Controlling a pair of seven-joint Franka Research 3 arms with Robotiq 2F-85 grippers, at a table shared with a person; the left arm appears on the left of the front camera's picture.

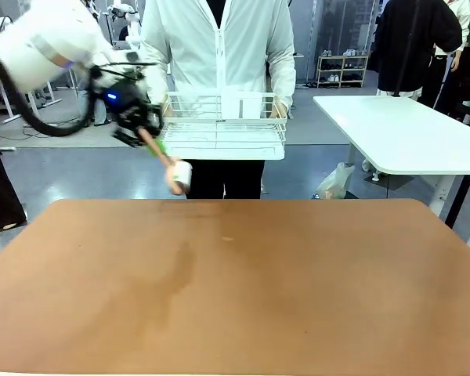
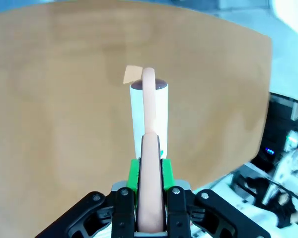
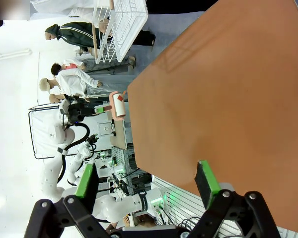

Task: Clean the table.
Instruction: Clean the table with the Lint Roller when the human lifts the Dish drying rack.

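The reddish-brown table (image 1: 313, 298) stretches across the front view, with a tiny pale speck (image 1: 228, 239) near its far middle. Above the table's far-left edge, my left gripper (image 1: 149, 139) is shut on the pinkish handle of a lint roller (image 1: 180, 174), whose white roll points down toward the table (image 2: 54, 109). In the left wrist view the gripper (image 2: 150, 171) clamps the handle between its green pads, and the lint roller (image 2: 149, 111) hangs over the tabletop beside a small tan scrap (image 2: 133, 74). My right gripper (image 3: 145, 181) stands open with nothing in it, beside the table (image 3: 228, 99).
A person in a white jacket stands at the far side holding a white wire rack (image 1: 223, 127) just past the table's edge. A white-topped table (image 1: 407, 133) stands at the back right. More people are farther off.
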